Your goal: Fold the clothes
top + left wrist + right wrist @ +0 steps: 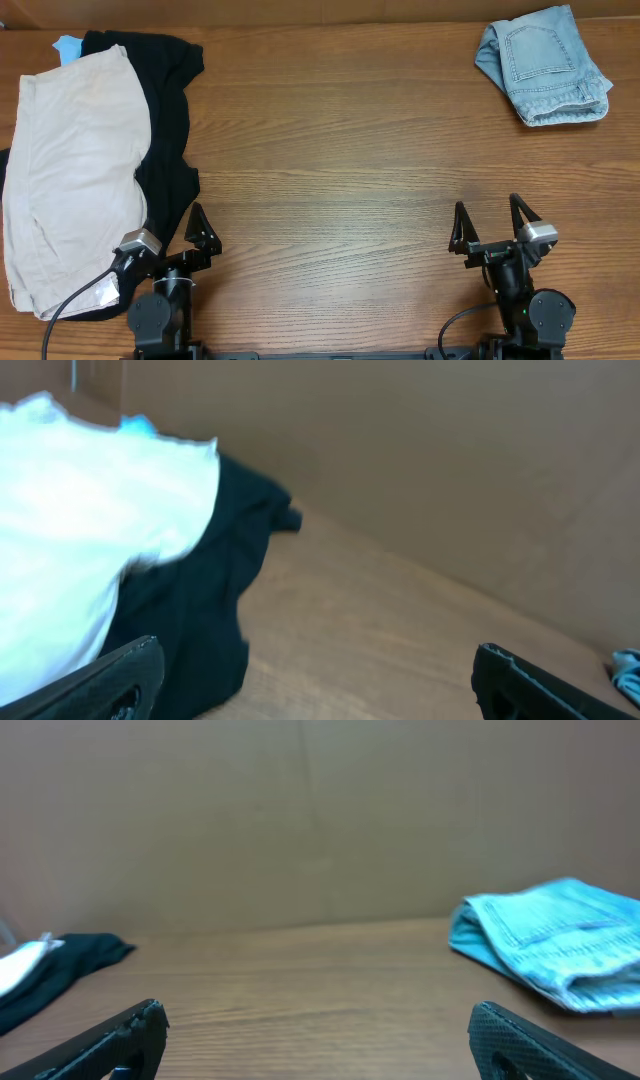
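The pale beige shorts (70,170) lie spread at the table's left edge, on top of a black garment. They show as a bright white mass in the left wrist view (80,510). My left gripper (172,228) is open and empty at the front left, just right of the clothes pile. In its own view the fingers (318,678) frame bare wood beside the black cloth. My right gripper (492,222) is open and empty at the front right, over bare table (318,1038).
A black garment (165,110) lies under the beige shorts, with a bit of blue cloth (67,45) at the back left. Folded light-blue denim shorts (545,65) lie at the back right, also in the right wrist view (555,945). A brown wall stands behind the table.
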Available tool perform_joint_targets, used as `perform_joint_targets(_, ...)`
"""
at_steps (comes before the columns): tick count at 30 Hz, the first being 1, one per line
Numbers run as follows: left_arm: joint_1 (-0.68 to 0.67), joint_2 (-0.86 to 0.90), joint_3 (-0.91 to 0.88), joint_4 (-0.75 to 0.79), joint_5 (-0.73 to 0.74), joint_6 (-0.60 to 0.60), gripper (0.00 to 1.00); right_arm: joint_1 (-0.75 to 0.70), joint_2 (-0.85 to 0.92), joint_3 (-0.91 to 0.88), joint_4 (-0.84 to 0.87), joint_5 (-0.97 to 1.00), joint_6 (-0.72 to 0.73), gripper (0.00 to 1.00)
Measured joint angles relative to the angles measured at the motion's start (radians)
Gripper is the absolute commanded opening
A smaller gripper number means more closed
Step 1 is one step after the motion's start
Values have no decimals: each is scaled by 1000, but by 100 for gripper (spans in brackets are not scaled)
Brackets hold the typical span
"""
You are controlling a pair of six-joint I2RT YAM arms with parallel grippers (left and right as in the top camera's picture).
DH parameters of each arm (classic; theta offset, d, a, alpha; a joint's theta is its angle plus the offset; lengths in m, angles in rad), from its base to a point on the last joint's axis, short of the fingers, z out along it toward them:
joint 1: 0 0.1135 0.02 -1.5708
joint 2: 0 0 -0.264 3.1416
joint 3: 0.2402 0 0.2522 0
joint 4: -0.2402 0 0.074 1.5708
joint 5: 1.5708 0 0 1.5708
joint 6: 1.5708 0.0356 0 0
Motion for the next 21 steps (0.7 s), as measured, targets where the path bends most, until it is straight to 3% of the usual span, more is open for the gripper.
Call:
perform_joint_targets(4,0,0,2,42,39,108,100,0,0,0,14,-55,0,100)
perform_joint_targets(11,0,38,84,-105,53,223,100,0,0,44,-32,-107,0,100)
perform_joint_targets(19,0,329,342,-156,54,261,100,0,111,275,-160,-130,0,100)
perform_joint_targets(21,0,444,451,-241,58,264,100,0,173,336,-195,-134,0,100)
